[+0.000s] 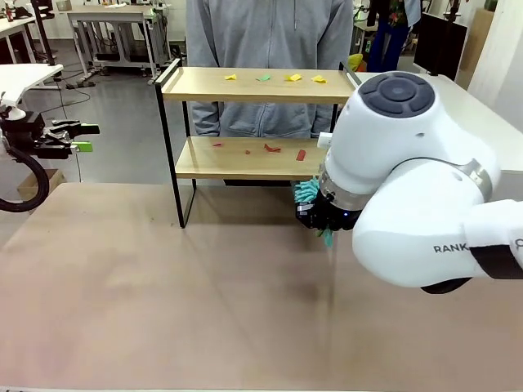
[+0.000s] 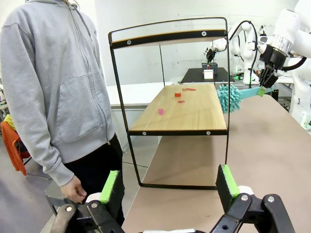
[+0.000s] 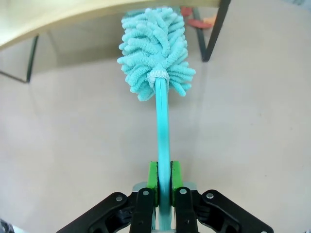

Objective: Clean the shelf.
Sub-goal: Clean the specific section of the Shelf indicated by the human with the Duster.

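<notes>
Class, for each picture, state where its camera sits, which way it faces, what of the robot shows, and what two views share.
Front view: between the arms, facing across the table at the shelf and person; right arm shows.
Left wrist view: on the left wrist, facing the shelf's end; open left gripper shows.
Right wrist view: on the right wrist, facing the table; right gripper shows, shut on the duster.
Shared: both wrist views show the duster and shelf.

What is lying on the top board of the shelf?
The shelf top holds four small scraps: three yellow, one green. The right arm covers its near right corner, so anything there is hidden.
</notes>
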`<state>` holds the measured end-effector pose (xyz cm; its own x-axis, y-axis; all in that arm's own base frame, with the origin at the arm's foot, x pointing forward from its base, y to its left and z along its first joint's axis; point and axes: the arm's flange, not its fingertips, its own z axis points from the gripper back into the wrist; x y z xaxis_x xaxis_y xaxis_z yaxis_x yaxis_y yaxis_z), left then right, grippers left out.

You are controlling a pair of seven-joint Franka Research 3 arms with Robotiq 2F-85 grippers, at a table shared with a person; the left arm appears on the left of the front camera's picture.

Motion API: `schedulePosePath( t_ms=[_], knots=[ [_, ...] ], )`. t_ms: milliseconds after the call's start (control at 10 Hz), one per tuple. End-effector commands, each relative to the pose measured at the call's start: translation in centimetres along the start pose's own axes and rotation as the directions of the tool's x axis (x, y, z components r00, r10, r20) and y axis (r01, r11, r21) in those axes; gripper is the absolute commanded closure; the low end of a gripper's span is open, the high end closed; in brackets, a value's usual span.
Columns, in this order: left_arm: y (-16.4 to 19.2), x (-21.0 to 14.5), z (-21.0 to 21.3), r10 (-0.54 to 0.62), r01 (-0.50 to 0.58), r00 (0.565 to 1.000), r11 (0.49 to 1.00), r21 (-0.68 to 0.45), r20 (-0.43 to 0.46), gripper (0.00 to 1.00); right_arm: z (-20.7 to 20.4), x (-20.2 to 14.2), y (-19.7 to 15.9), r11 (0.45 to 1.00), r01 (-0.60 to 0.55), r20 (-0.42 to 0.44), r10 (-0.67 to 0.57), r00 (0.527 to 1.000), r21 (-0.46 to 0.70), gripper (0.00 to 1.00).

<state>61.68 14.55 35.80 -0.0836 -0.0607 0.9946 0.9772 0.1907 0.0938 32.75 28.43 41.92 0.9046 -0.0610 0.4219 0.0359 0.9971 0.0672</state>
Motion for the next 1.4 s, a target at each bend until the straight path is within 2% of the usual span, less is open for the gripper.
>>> schedulePosePath(
  t_ms=[0, 200, 500, 800, 1000, 1100, 1300],
  knots=[
    [0.0, 0.3, 0.0, -0.004, 0.004, 1.000, 1.000, -0.002, -0.002, 0.00, 1.9, -0.3, -2.1, 0.991, -0.114, -0.077, 0.120, 0.990, 0.076, 0.87],
    [0.0, 0.3, 0.0, -0.004, 0.004, 1.000, 1.000, -0.002, -0.002, 0.00, 3.3, -0.6, -3.0, 0.954, -0.222, -0.133, 0.251, 0.959, 0.203, 0.87],
    [0.0, 0.3, 0.0, -0.004, 0.004, 1.000, 1.000, -0.002, -0.002, 0.00, 5.1, -0.7, -4.6, 0.838, -0.359, -0.152, 0.451, 0.879, 0.411, 0.87],
    [0.0, 0.3, 0.0, -0.004, 0.004, 1.000, 1.000, -0.002, -0.002, 0.00, 6.1, -0.9, -6.4, 0.685, -0.489, -0.065, 0.613, 0.787, 0.540, 0.87],
    [0.0, 0.3, 0.0, -0.004, 0.004, 1.000, 1.000, -0.002, -0.002, 0.00, 5.8, -0.3, -7.6, 0.628, -0.505, -0.033, 0.644, 0.764, 0.592, 0.87],
    [0.0, 0.3, 0.0, -0.004, 0.004, 1.000, 1.000, -0.002, -0.002, 0.00, 6.7, -0.4, -5.4, 0.708, -0.492, -0.077, 0.605, 0.792, 0.506, 0.87],
    [0.0, 0.3, 0.0, -0.004, 0.004, 1.000, 1.000, -0.002, -0.002, 0.00, 6.7, -0.4, -5.4, 0.708, -0.492, -0.077, 0.605, 0.792, 0.506, 0.87]
  ],
)
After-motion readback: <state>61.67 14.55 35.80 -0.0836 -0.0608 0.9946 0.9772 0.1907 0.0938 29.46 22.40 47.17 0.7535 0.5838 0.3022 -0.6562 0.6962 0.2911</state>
